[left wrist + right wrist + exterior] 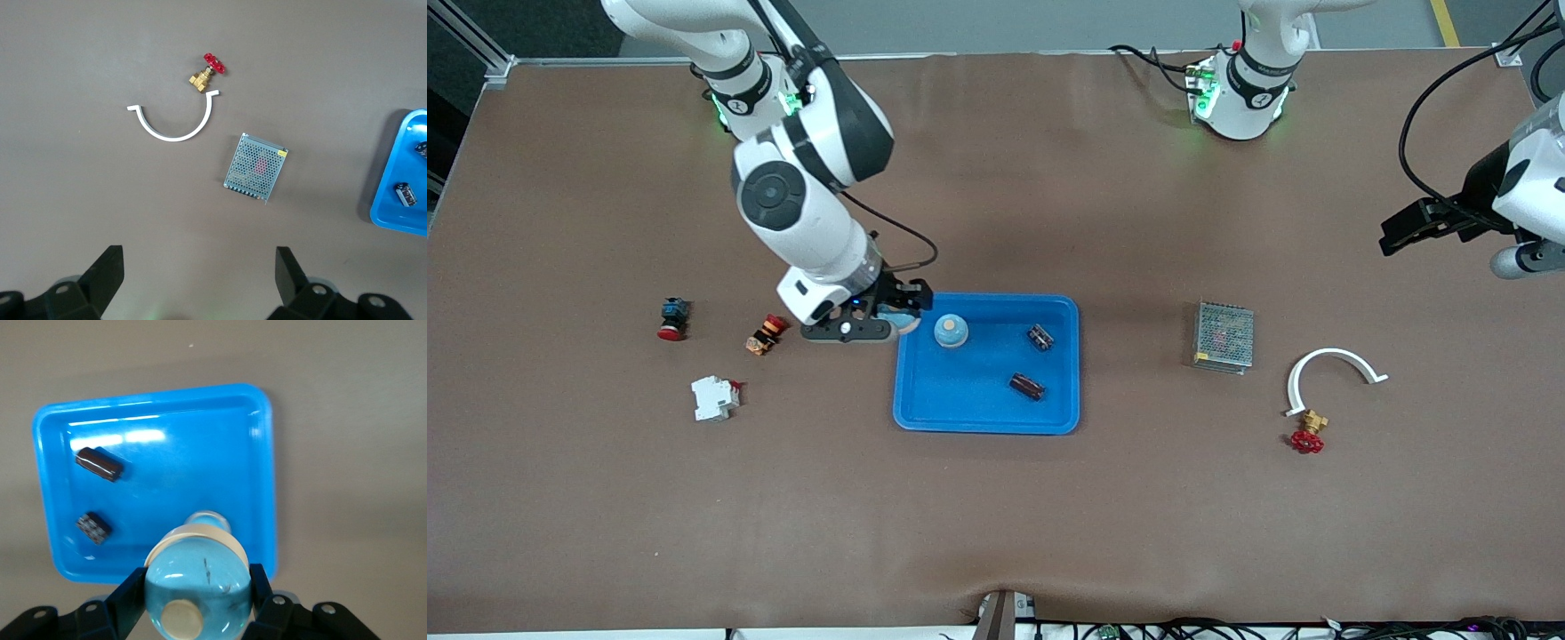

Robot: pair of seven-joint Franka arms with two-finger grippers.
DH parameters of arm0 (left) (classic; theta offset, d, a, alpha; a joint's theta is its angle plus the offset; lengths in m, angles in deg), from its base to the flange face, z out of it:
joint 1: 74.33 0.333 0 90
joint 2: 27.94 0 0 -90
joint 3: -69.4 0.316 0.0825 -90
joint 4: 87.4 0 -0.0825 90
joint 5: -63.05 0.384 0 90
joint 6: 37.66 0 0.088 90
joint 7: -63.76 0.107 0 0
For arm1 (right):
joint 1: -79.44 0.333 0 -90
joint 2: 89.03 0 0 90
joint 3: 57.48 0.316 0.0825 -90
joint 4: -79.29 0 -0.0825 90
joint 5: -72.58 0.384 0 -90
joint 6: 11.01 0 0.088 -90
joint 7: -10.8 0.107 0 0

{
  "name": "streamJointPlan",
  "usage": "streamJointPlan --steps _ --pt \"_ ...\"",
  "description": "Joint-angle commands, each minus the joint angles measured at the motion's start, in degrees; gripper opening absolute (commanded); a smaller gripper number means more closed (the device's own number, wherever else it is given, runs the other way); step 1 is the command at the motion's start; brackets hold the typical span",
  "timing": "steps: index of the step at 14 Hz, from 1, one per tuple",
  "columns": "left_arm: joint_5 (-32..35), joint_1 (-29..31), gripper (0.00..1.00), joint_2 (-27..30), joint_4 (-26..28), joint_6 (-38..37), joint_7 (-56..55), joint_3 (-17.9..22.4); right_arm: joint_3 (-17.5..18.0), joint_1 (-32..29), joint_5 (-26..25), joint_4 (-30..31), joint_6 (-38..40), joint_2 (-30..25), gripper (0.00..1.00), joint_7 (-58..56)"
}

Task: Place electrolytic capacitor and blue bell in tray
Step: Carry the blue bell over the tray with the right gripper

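Toward the right arm's end of the table, a red-capped push button (672, 319), a small orange-and-red switch (766, 333) and a white circuit breaker (714, 397) are seen lying loose. Just beside them, the right gripper (889, 313) is held over the rim of the blue tray (987, 418), its fingers pressed onto a blue bell (198, 580); the bell's pale dome shows at the bottom of the right wrist view. A second blue bell (951, 332) is already resting inside the tray near that rim, and two dark electrolytic capacitors (1040, 337) (1026, 386) lie in the tray nearer the left arm's end.

The step in hand is judged to be the delivery of the gripped bell. The gripper should next be carried fully over bare tray floor, clear of the resting bell, lowered, and opened.

Past the tray, a mesh-covered power supply (1224, 335), a white curved bracket (1332, 371) and a brass valve with a red handwheel (1308, 434) are seen. The left gripper (200, 280) waits above that end, fingers spread, holding nothing.
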Motion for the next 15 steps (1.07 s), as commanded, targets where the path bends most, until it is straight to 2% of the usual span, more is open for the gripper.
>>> streamJointPlan --steps 1,6,15 --pt "-0.3 0.3 1.00 -0.5 -0.9 0.1 0.3 0.0 -0.7 3.5 1.2 -6.6 -1.2 6.9 0.25 5.3" --pt "-0.3 -0.5 1.00 -1.3 -1.7 0.2 1.0 -0.6 -0.9 4.7 -0.1 -8.9 -5.4 13.0 0.25 5.4" --pt "-0.2 -0.2 1.00 -0.7 -2.8 0.1 1.3 -0.8 -1.2 2.8 -6.5 -10.0 -13.6 20.0 0.25 5.1"
